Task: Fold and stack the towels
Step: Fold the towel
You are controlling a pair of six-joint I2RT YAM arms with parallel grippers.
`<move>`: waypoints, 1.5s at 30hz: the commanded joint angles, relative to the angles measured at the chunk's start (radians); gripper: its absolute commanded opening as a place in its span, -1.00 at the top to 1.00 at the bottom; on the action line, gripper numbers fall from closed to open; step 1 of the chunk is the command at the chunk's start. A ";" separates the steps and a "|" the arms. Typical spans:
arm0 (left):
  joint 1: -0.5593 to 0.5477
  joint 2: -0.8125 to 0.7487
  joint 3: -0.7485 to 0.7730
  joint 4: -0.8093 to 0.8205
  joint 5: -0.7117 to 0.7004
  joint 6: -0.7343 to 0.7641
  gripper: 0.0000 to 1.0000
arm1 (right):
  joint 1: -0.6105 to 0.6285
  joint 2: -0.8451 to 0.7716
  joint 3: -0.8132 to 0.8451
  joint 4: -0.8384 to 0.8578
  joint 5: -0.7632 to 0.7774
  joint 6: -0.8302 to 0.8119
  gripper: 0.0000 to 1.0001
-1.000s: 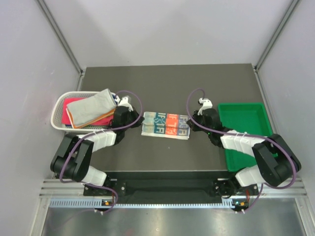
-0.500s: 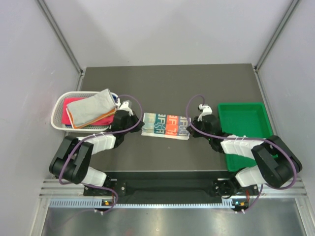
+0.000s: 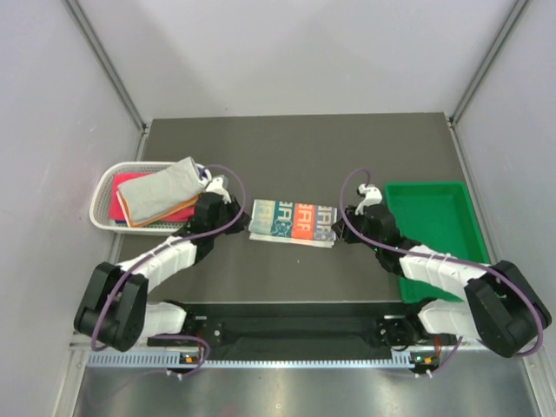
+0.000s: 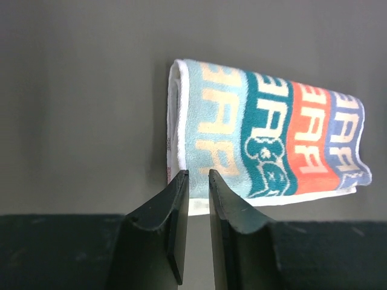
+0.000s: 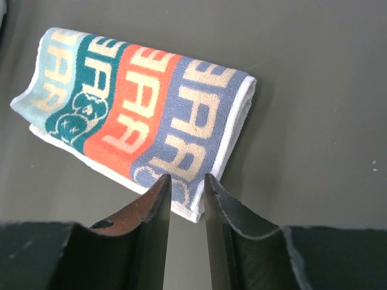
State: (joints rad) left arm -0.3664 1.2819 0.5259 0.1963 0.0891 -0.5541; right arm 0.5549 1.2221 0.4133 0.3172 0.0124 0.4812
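A dark matte table (image 3: 295,143) stands between pale grey walls. The folded letter-print towel (image 3: 293,223) lies flat near the table's middle. Left of that towel is a white mesh basket (image 3: 102,193), holding a grey towel (image 3: 161,187) over a pink-red towel (image 3: 181,211). Right of it lies a green tray (image 3: 432,193). The left gripper (image 4: 196,176) is at the towel's left end and the right gripper (image 5: 187,179) at its right end. Both have their fingers slightly apart, clamping nothing.

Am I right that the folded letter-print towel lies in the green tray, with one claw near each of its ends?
Not quite. The letter-print towel lies on the dark table, left of the green tray, as the top external view shows. The left claw and right claw are indeed near its ends.
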 commanded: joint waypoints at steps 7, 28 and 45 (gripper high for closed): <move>-0.052 0.005 0.137 -0.110 -0.046 0.034 0.50 | 0.088 0.025 0.189 -0.170 0.063 0.008 0.39; -0.164 0.166 0.086 -0.192 -0.150 -0.046 0.96 | 0.146 0.177 0.007 -0.061 0.077 0.168 0.53; -0.102 0.204 0.440 -0.511 -0.134 0.010 -0.03 | 0.145 0.082 -0.024 -0.115 0.109 0.137 0.49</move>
State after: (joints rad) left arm -0.5007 1.4311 0.9131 -0.2531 -0.1081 -0.5610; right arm 0.6853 1.3243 0.3996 0.2558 0.0967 0.6376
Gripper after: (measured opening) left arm 0.499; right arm 0.250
